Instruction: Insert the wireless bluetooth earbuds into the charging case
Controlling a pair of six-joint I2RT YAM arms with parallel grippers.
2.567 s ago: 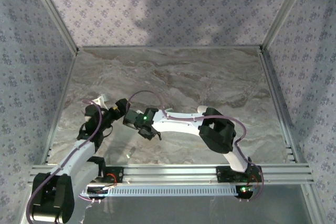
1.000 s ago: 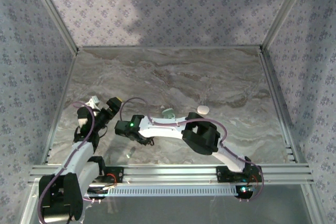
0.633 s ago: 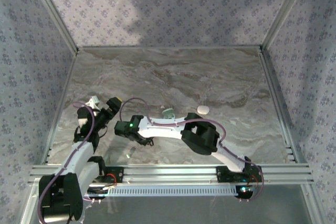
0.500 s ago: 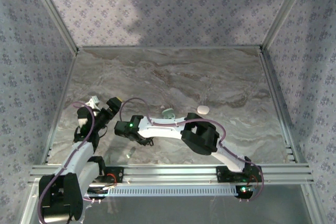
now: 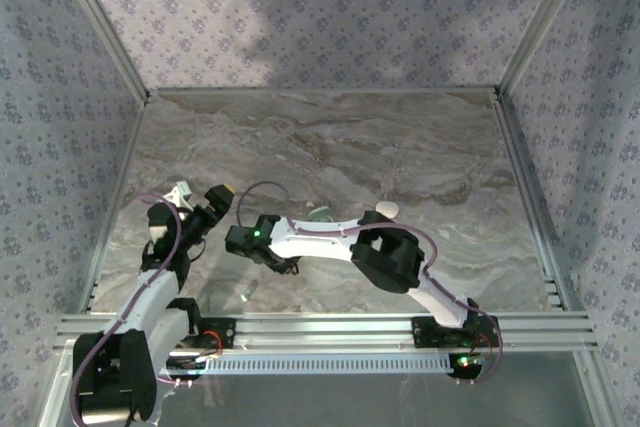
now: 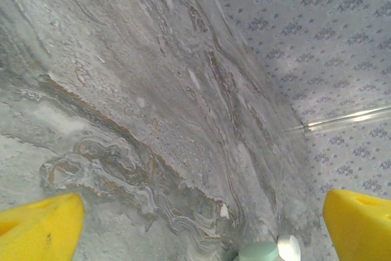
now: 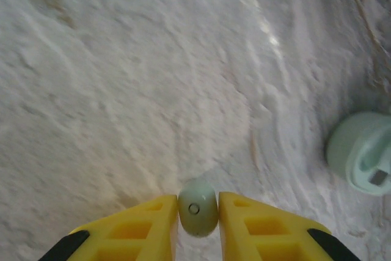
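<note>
Right pincer (image 7: pixel 197 198): closed on one earbud (image 7: pixel 197 209). The wrist view shows the pale, pebble-like piece held between the two yellow fingers (image 7: pixel 146 224), touching both, with a small round mark on its upper face. The piece sits low over the marble desk (image 7: pixel 122 77); whether it touches the surface cannot be told. A mint case (image 7: pixel 360 151) lies on the desk to the right of the pincer, apart from it, with a recess visible in its face. In the overhead view the right arm reaches across to the left, its pincer (image 5: pixel 283 265) near the front of the desk, and the mint case (image 5: pixel 322 213) lies just beyond the forearm. A white pod (image 5: pixel 385 208) lies to the right of the case, partly behind the arm. Left pincer (image 6: pixel 198 227): open, yellow fingertips (image 6: pixel 36 227) set wide apart with nothing between them. It is held above the desk at the left side (image 5: pixel 220 194), pointing towards the far right corner. Its wrist view takes in the mint case (image 6: pixel 259 252) and white pod (image 6: pixel 288 247) at the lower edge, close together, with the patterned wall (image 6: pixel 317 22) beyond.
</note>
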